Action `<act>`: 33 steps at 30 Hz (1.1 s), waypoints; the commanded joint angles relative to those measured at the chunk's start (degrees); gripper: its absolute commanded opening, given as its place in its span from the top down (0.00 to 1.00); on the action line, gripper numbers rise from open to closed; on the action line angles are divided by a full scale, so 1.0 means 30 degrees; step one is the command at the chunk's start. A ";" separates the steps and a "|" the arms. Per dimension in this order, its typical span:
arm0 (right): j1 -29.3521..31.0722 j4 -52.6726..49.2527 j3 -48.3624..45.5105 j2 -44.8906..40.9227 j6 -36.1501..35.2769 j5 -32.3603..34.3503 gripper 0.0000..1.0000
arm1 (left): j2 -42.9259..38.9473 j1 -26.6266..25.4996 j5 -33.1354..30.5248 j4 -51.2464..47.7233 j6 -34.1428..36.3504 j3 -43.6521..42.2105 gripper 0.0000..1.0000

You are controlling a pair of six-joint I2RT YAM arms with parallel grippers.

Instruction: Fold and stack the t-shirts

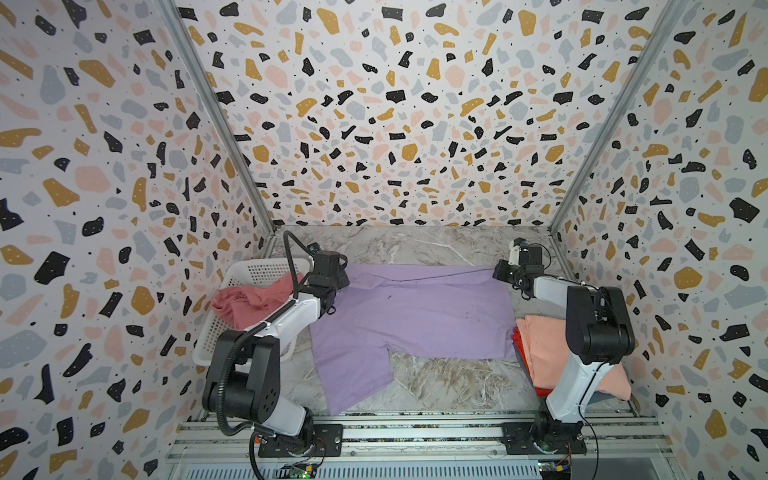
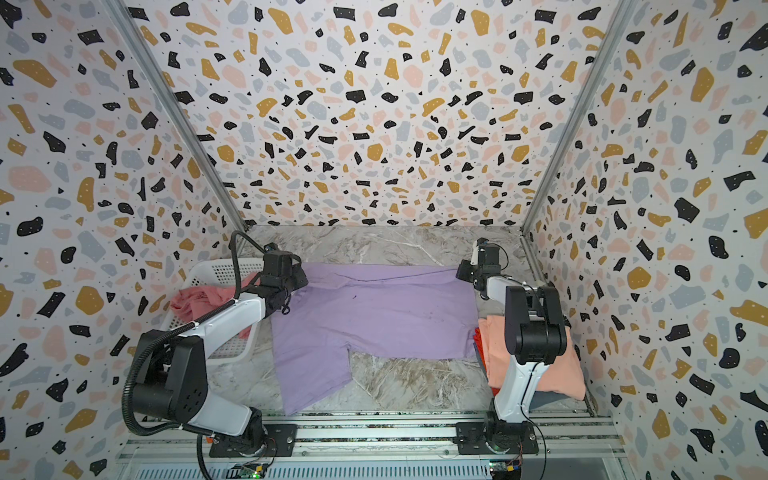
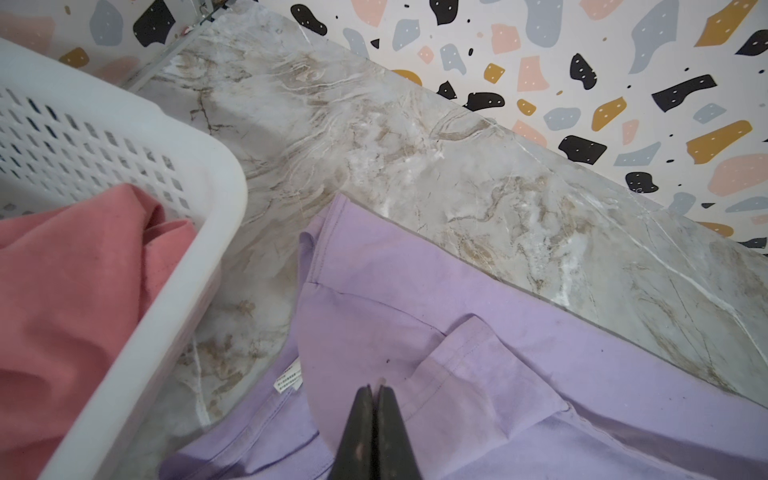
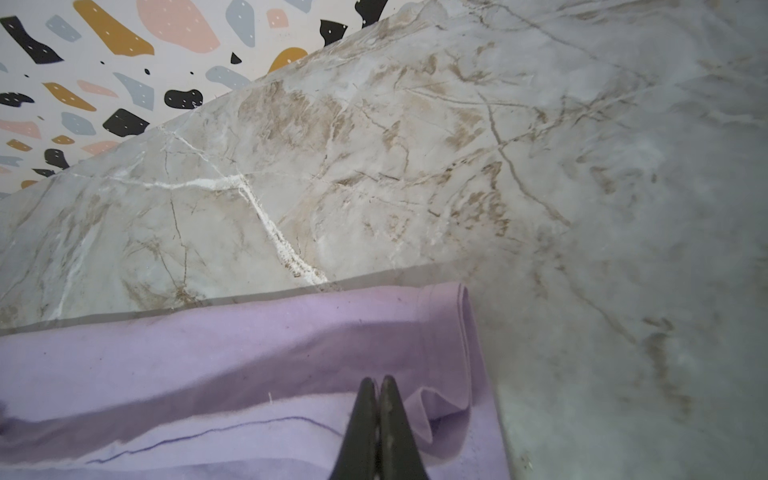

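From bases at the table's [image 1: 440,386] near edge both arms reach forward along the sides of the lilac t-shirt [image 1: 415,316] spread mid-table, and the left gripper [image 3: 376,388] and right gripper [image 4: 377,380] each clamp shut on its far edge, holding it stretched between them.

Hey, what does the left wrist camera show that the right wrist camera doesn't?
Left wrist only: the white basket holding a rose pink t-shirt, plus a care label. Right wrist only: the rolled hem end of the lilac t-shirt. Both: that lilac cloth, the marble table, patterned wall, and a shut claw pinching cloth: left claw, right claw.
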 commanded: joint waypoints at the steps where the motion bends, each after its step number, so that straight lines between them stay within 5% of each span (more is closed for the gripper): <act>1: -0.0037 -0.0094 0.0060 -0.0722 -0.0242 -0.0451 1.00 | -0.0313 -0.0002 -0.0470 0.0076 -0.0331 0.0027 1.00; 7: -0.0047 -0.1329 -0.2017 -0.3694 -0.0271 0.1003 0.96 | -0.2314 0.0014 -0.1161 -0.1960 -0.0505 -0.0985 1.00; 9: -0.0045 -0.3089 -0.2722 -0.4761 0.0865 0.2863 0.61 | -0.3454 -0.0052 -0.0771 -0.2604 -0.1015 -0.2016 0.80; 11: 0.0005 -0.4994 -0.2751 -0.5884 0.1554 0.4086 0.49 | -0.4541 -0.0179 -0.1007 -0.3459 -0.1979 -0.2776 0.50; 16: 0.0180 -0.4329 -0.2258 -0.7717 0.1713 0.3616 0.39 | -0.5541 -0.0272 -0.1154 -0.2765 -0.1937 -0.2226 0.44; 23: 0.1025 -0.2992 0.0078 -0.3646 0.1331 -0.1677 0.39 | 0.1382 -0.0387 0.2360 -0.3765 0.0294 0.3312 0.46; 33: 0.2553 -0.3606 0.1692 0.0251 0.0753 -0.2172 0.42 | 0.9229 -0.1875 0.3589 -0.5153 0.0169 1.0036 0.50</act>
